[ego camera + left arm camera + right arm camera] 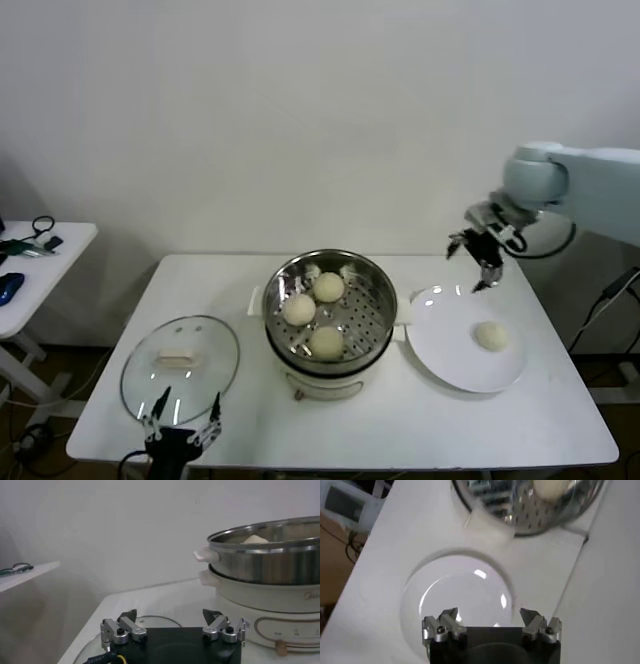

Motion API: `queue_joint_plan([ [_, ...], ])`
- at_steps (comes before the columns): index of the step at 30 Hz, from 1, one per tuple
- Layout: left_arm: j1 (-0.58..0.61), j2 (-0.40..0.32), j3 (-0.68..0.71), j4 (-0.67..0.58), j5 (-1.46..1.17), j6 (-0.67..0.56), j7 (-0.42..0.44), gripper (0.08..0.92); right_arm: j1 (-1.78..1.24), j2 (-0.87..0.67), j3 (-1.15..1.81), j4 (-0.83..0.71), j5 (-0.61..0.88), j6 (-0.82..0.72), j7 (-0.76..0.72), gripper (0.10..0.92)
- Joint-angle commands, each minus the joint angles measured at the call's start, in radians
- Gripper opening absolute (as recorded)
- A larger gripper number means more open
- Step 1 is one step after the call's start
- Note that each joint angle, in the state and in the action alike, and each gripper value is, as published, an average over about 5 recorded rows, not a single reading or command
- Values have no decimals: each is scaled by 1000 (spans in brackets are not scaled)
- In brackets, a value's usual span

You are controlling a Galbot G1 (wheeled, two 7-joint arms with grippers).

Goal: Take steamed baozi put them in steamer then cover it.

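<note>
The steel steamer (372,283) on its cream base stands mid-table with three baozi (299,309) (329,287) (326,342) on its perforated tray. A fourth baozi (490,335) lies on the white plate (450,365) to the right. The glass cover (205,350) with a cream handle lies flat on the table at the left. My right gripper (474,263) is open and empty, raised above the plate's far edge; the plate (457,595) shows below it in the right wrist view. My left gripper (185,420) is open and empty at the table's front edge, beside the cover.
A white side table (40,262) with cables stands at far left. The white wall is close behind the table. The steamer's handle (206,555) and base controls (287,630) show in the left wrist view.
</note>
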Motion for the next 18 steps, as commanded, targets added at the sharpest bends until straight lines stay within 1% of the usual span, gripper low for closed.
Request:
queue_joint_plan([
  [1, -1, -4, -1, 6, 3, 1, 3, 823, -416, -182, 278, -150, -128, -109, 3, 823],
  [7, 1, -17, 5, 12, 18, 1, 2, 823, -604, -123, 461, -268, -189, -79, 9, 823],
  [11, 8, -20, 6, 16, 23, 0, -1, 823, -671, -87, 524, -329, -209, -58, 6, 823],
  [18, 19, -22, 9, 19, 30, -2, -7, 823, -725, -48, 586, -371, -221, -53, 28, 823],
])
